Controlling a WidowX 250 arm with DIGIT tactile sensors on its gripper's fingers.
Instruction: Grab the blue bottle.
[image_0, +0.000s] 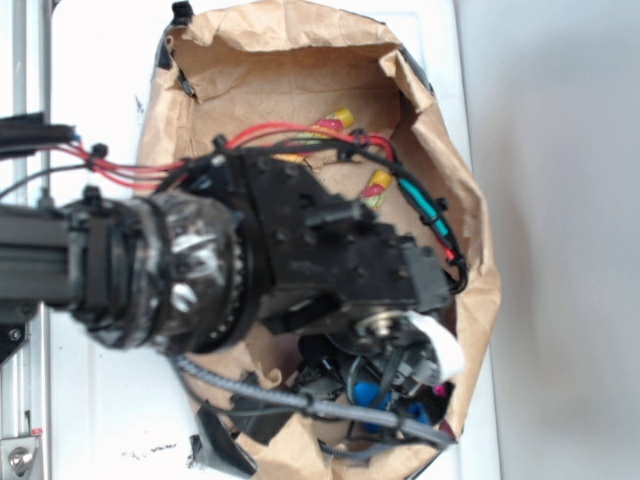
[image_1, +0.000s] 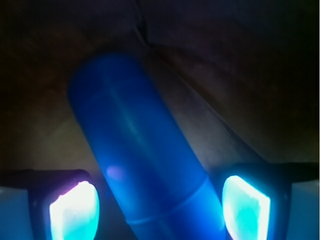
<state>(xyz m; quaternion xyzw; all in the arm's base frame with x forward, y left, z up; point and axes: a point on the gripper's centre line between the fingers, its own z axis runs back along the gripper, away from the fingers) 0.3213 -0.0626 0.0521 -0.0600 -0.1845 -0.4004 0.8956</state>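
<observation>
The blue bottle lies slanted on brown paper and fills the wrist view, glossy, with a raised ring near its lower end. My gripper is open and straddles it. A dark gap shows between the left pad and the bottle, and the right pad sits right beside it. In the exterior view the arm reaches down into a brown paper bag. Only a small patch of the blue bottle shows under the wrist, and the gripper is mostly hidden by the arm.
A red-yellow-green twisted rope lies deeper in the bag, beyond the arm. The bag's crumpled walls rise close around the gripper on the right and front. Cables trail over the bag's near rim.
</observation>
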